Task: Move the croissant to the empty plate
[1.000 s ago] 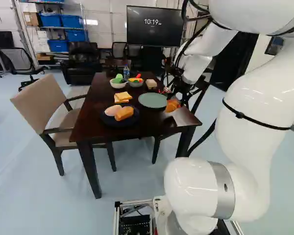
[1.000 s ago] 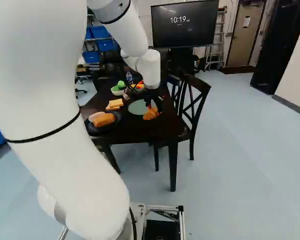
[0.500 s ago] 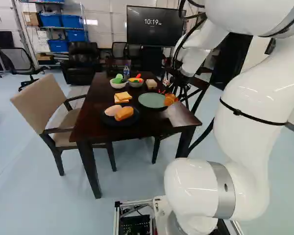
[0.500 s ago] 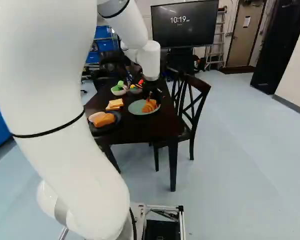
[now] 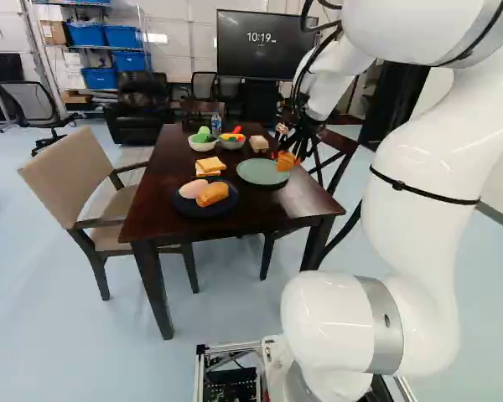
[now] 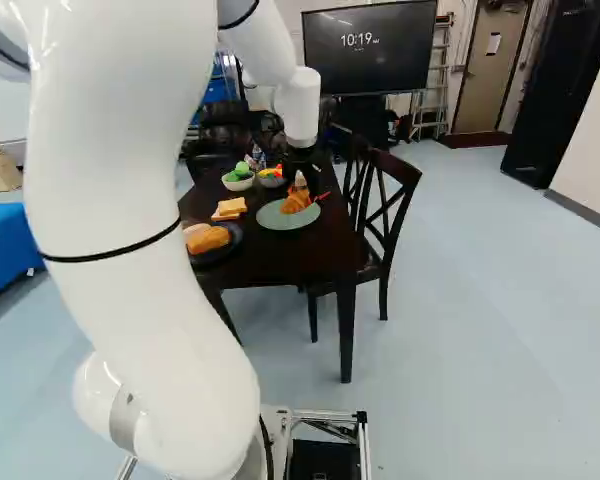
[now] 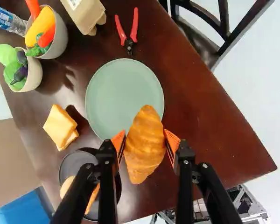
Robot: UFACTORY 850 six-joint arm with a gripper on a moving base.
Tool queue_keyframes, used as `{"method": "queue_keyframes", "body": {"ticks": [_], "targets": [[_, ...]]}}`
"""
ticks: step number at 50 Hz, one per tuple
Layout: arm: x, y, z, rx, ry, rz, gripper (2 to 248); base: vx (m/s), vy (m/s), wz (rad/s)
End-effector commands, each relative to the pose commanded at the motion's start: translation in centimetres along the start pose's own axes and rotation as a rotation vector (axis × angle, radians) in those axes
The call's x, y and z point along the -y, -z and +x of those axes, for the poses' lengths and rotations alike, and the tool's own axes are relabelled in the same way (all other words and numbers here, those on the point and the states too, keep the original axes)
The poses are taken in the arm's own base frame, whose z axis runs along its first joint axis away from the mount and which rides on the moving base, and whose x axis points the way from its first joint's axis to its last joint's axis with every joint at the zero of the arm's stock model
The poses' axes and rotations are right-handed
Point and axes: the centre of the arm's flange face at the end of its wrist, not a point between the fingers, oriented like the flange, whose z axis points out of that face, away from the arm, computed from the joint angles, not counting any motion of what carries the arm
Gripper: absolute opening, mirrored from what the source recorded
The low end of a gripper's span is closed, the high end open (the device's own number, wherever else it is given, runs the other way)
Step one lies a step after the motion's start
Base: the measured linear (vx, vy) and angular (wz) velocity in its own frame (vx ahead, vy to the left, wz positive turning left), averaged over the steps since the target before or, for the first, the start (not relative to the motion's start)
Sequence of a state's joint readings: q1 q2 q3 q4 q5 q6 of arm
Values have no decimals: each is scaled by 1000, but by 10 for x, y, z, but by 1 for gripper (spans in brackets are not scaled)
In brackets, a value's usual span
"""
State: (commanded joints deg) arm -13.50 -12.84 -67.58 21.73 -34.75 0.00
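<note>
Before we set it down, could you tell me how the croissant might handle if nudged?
The croissant seems fairly stiff, its ends unsagging in the gripper. Its rounded body might rock slightly on the plate. Its ridges may help the orange pads hold.

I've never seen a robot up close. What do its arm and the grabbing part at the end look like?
The arm is glossy white, with smooth, rounded segments. A silvery-grey ring circles a low joint, a thin black strap wraps a thick section, and black cables run along its upper part. The black fingers have orange pads.
</note>
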Motion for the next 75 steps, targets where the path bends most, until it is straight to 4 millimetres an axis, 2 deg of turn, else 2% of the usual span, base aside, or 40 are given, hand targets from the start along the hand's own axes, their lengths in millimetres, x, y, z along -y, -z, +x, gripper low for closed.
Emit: {"method": "queue_keyframes", "body": {"ticks": [26,40,55,75], "targets": [[29,-23,36,-11,35,17,132,0,0,0],[48,-53,50,7,60,23,132,0,0,0],[69,-85,53,33,94,26,132,0,0,0],[64,-115,55,31,88,14,132,0,0,0]]}}
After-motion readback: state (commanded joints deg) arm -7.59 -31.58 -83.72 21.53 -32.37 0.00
